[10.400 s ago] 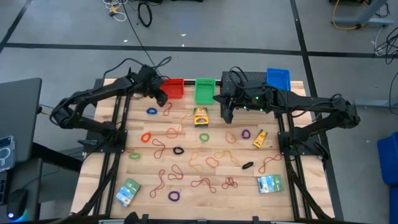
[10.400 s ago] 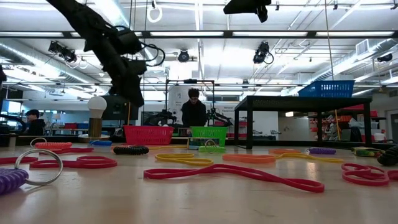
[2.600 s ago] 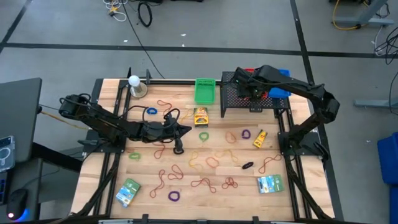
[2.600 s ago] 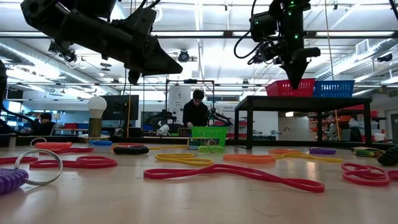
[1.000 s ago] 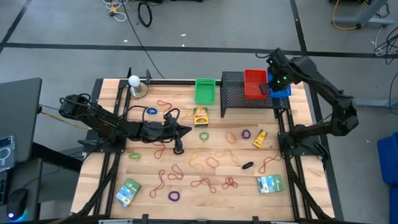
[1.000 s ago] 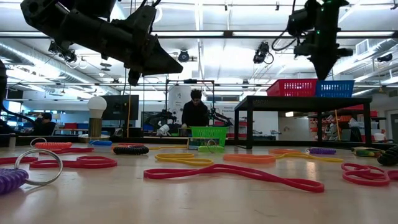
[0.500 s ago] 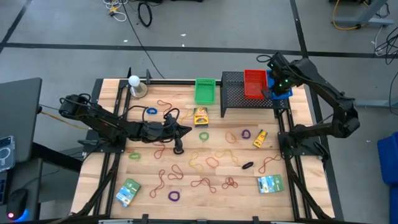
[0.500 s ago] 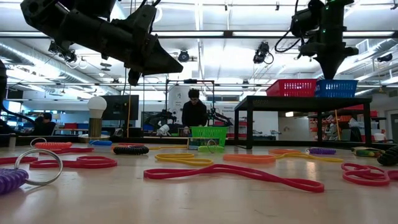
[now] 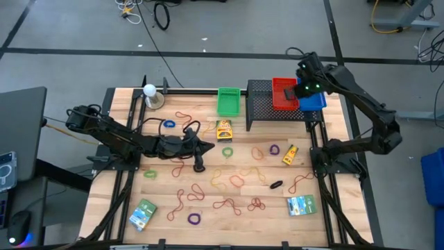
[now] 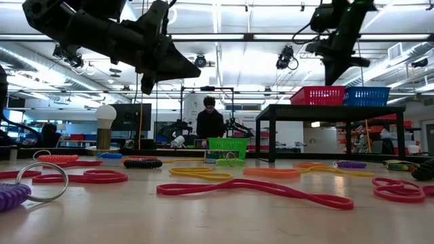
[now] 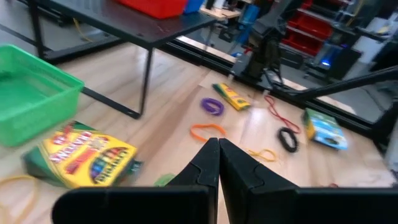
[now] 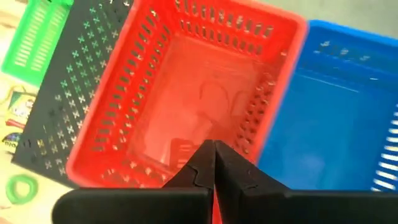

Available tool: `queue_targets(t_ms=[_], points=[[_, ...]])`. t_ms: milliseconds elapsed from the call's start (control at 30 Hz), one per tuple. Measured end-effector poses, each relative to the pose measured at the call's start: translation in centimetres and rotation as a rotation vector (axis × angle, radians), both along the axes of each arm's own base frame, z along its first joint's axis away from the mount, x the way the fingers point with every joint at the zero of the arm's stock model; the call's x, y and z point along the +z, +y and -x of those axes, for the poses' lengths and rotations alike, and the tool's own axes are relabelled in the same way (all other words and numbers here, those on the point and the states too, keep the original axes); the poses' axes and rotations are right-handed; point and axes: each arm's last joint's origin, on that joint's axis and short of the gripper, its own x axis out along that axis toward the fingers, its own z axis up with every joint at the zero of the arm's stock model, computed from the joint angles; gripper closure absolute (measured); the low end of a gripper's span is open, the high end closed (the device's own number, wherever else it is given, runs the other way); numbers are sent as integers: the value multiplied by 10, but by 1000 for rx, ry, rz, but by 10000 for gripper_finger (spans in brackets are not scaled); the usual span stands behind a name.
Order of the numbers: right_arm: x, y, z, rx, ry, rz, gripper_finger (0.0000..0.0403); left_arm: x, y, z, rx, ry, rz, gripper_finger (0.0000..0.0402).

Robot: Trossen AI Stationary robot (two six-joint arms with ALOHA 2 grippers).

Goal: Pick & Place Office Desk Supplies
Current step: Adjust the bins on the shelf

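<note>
- Right gripper (image 12: 213,163) first: jaws pressed together with nothing between them, poised over the red basket (image 9: 284,93) on the black mesh stand (image 9: 267,110) at the table's far right.
- From that wrist, the red basket's floor looks bare, and the visible part of the blue basket (image 12: 339,118) touching it shows nothing either. So, as far as I can judge, neither bin has a single item in it.
- Over to the left gripper (image 11: 218,163): jaws together too, gripping nothing, held well above the middle of the table (image 9: 208,215) with the yellow crayon box (image 11: 77,155) just beside its tips.
- The green basket (image 9: 227,101) sits at the far edge, just beyond the crayon box; whether anything lies inside, I can't tell.
- Now the supplies, and they're everywhere! The small yellow box (image 9: 289,154) lies flat below the stand, near a purple ring (image 9: 274,149).
- One green-blue packet (image 9: 300,205) sits at the near right, another packet (image 9: 143,213) at the near left.
- Red, orange and green rubber-band loops (image 9: 226,205) sprawl across the boards, with a black ring (image 9: 276,185) and a blue ring (image 9: 169,124) among them.
- The white ball on its base (image 9: 150,94) stands at the far left corner, well apart from it all.
- My read: the baskets are in position, but the sorting proper has barely begun; practically every supply is still to be picked and placed.
</note>
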Motion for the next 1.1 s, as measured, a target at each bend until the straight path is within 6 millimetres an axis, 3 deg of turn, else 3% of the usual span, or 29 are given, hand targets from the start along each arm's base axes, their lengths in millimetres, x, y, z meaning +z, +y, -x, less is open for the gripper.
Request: queue_targets(t_ms=[200,867,1100], points=[[-15,-13,-8,-18,73,-31,396,-1,0,0,10,6,7,391],[-16,-13,-6,-14,133,-10,396,-1,1,1,41,1,15,391],[-16,-12,-5,-23,157,-7,396,-1,10,0,94,-24,92,391]])
